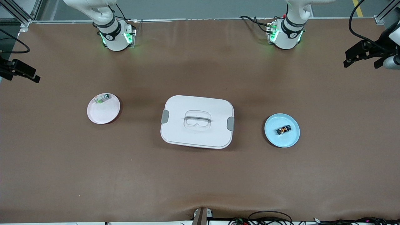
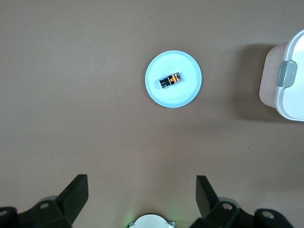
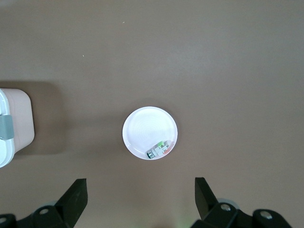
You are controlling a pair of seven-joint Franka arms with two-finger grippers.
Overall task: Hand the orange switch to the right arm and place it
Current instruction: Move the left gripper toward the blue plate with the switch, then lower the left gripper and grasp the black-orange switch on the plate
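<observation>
The orange switch [image 1: 283, 129], a tiny black block with an orange-copper band, lies on a light blue plate [image 1: 273, 137] toward the left arm's end of the table. It also shows in the left wrist view [image 2: 170, 80] on that plate [image 2: 173, 99]. My left gripper [image 2: 141, 183] is open and empty, high over bare table between its base and the blue plate. My right gripper [image 3: 140, 183] is open and empty, high over bare table near a pale pink plate [image 3: 147, 124]. Both grippers show in the front view.
A white lidded box [image 1: 197, 134] with grey clips stands at the table's middle, also in both wrist views [image 2: 285, 95] [image 3: 16, 118]. The pale pink plate [image 1: 104, 114] toward the right arm's end holds a tiny pale part with green marks [image 1: 101, 98] [image 3: 159, 150].
</observation>
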